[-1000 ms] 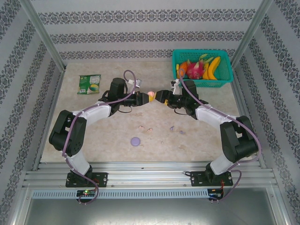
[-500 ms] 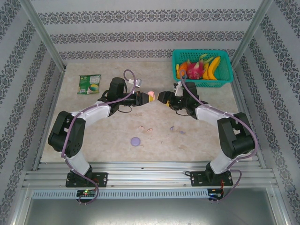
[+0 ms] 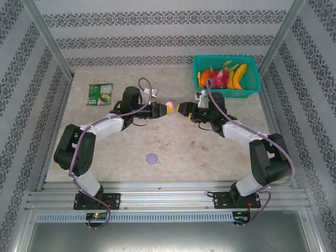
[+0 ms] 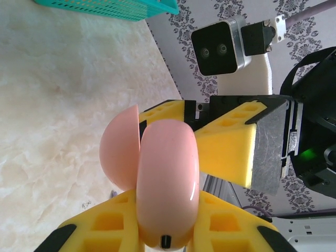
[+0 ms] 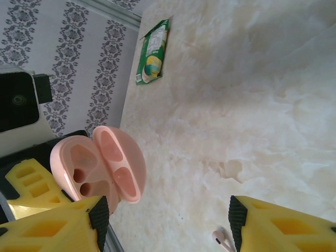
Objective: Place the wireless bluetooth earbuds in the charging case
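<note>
Pinching the pink case [image 4: 167, 184] (lid open), the left claw [image 3: 163, 108] faces the right claw [image 5: 168, 212], spread wide just beside it. The earbuds [image 3: 164, 144] lie on the table [image 3: 105, 144], close together.

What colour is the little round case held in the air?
Pale pink: the open round charging case shows best in the right wrist view.

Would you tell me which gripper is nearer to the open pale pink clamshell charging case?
Left: the left gripper holds the pink charging case; the right gripper is open just to its right.
</note>
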Available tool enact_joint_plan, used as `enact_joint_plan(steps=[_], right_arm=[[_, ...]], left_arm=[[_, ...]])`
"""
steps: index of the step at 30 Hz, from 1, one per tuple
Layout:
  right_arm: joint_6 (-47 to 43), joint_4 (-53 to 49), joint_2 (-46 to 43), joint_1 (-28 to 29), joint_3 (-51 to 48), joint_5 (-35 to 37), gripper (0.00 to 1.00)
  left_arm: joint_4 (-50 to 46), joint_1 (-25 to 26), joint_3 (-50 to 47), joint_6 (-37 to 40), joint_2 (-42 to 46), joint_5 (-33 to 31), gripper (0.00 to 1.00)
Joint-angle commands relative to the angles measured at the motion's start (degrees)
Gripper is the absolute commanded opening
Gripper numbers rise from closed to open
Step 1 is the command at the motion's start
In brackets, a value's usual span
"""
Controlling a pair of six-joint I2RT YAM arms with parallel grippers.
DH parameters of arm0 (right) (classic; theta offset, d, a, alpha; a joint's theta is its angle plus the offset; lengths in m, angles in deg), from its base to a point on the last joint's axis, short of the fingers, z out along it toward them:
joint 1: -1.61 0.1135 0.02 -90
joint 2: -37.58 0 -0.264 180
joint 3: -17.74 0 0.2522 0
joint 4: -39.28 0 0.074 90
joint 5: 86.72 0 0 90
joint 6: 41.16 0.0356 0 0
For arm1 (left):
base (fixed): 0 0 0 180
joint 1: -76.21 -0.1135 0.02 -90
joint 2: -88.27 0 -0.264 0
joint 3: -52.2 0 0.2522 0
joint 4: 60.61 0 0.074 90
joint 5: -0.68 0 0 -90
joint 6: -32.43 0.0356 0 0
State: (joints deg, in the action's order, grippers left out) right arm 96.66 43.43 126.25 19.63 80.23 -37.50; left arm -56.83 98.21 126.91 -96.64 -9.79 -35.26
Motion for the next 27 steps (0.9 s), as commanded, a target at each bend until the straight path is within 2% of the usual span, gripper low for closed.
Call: enact_joint_plan(steps=[1,20,27], right_arm=[[0.26,2.90,1.01,1.22,1.45,-1.78,0.62],[3.59,7.04,5.72,1.89,3.56,-1.09,0.55],[4.61,7.98,6.82,2.00,4.34,-1.21,0.50]], left_arm=[[4.25,-0.11,0.98,-1.19,-0.08,2.01,0.00],[4.76,0.15,0.56,-1.70,0.50,2.48,0.00],[5.22,0.55,0.33,-1.86,0.50,2.45,0.00]])
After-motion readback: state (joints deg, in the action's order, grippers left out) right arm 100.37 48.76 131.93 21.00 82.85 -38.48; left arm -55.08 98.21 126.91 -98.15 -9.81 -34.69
